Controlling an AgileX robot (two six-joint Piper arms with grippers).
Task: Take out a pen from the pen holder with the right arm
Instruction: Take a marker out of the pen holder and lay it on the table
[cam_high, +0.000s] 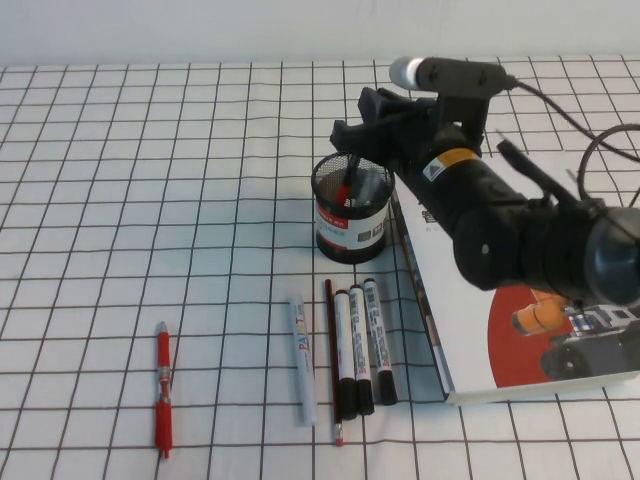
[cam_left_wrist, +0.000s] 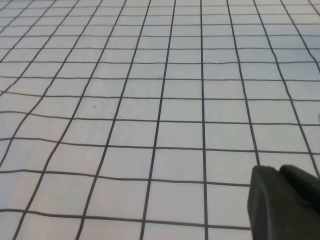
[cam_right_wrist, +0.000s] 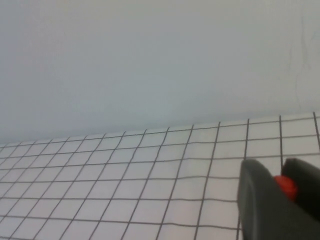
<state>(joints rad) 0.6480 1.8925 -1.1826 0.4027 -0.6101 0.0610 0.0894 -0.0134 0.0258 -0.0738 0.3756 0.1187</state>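
A black mesh pen holder (cam_high: 352, 210) stands at mid-table, with a red pen (cam_high: 345, 190) sticking up inside it. My right gripper (cam_high: 352, 152) hangs over the holder's mouth, reaching in from the right. In the right wrist view its dark fingers (cam_right_wrist: 260, 200) are shut on the red pen (cam_right_wrist: 286, 186), whose red end shows between them. My left gripper (cam_left_wrist: 281, 176) is out of the high view; its own camera sees its two fingers pressed together above bare checked cloth, holding nothing.
In front of the holder lie a white marker (cam_high: 301, 360), a thin dark red pencil (cam_high: 332, 360) and three black-and-white markers (cam_high: 360, 350). A red pen (cam_high: 162, 402) lies at front left. A book (cam_high: 520, 330) lies under the right arm.
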